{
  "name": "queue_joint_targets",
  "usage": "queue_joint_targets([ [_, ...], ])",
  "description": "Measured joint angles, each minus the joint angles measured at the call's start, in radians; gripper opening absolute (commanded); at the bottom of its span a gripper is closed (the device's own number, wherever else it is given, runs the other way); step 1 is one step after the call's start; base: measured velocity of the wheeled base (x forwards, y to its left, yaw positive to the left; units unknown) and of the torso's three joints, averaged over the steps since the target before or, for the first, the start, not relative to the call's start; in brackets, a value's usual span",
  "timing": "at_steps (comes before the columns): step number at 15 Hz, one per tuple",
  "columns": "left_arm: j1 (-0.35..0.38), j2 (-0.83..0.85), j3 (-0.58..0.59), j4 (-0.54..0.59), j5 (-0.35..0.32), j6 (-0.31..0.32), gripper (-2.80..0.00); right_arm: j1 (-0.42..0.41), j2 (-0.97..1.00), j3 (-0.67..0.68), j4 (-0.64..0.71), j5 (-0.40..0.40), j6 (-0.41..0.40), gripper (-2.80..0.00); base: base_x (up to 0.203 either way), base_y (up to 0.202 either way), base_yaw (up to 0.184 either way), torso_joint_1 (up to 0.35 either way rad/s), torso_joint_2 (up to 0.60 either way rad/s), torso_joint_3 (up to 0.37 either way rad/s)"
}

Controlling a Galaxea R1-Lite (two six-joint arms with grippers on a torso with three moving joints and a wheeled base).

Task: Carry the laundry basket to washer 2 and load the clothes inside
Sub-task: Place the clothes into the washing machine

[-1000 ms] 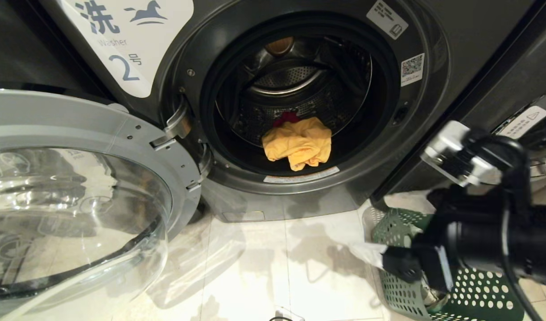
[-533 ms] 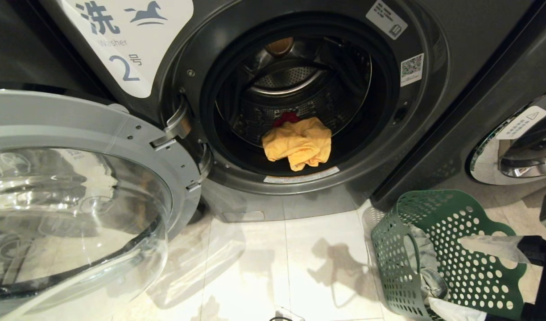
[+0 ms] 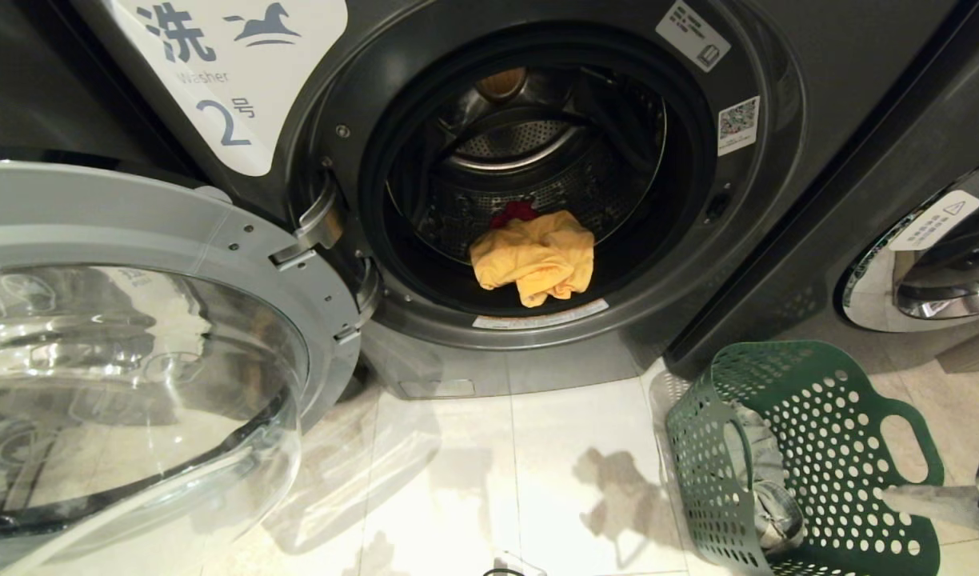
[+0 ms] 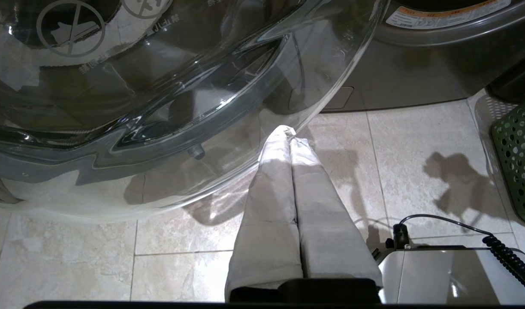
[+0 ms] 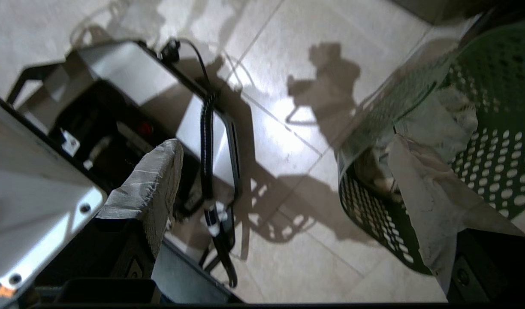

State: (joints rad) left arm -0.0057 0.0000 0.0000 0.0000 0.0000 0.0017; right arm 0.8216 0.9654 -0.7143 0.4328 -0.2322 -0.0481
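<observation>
Laundry, a crumpled grey cloth garment (image 3: 757,472), lies inside the tall dark green perforated plastic basket (image 3: 825,448), beside which the right gripper (image 5: 284,171) hangs with its cloth-wrapped fingers (image 5: 153,180) spread as wide as they go, holding nothing; one finger is over the basket's rim, the other over the robot's base. The basket stands on the pale tiled floor (image 3: 537,480) near the lower right corner of dark grey front-load washer 2 (image 3: 425,96). Its glass door (image 3: 129,352) stands open to the left; a bright yellow garment (image 3: 537,256) and a pink-red one (image 3: 513,212) behind it lie in the drum. The left gripper (image 4: 290,137) hangs closed and empty beneath the door.
</observation>
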Motion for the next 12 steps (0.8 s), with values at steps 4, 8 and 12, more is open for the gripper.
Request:
queue_joint_targets([
  [4,0.0,0.0,0.0,0.0,0.0,0.0,-2.8,-0.109,0.009,0.031,0.073,0.002,0.01,0.0,0.0,0.0,0.0,0.0,0.0,0.0],
  [8,0.0,0.0,0.0,0.0,0.0,0.0,-2.8,-0.168,0.126,0.014,0.061,-0.01,0.116,0.0,0.0,0.0,0.0,0.0,0.0,0.0],
  [12,0.0,0.0,0.0,0.0,0.0,0.0,-2.8,-0.395,0.269,-0.063,0.045,-0.012,0.214,0.0,0.0,0.0,0.0,0.0,0.0,0.0],
])
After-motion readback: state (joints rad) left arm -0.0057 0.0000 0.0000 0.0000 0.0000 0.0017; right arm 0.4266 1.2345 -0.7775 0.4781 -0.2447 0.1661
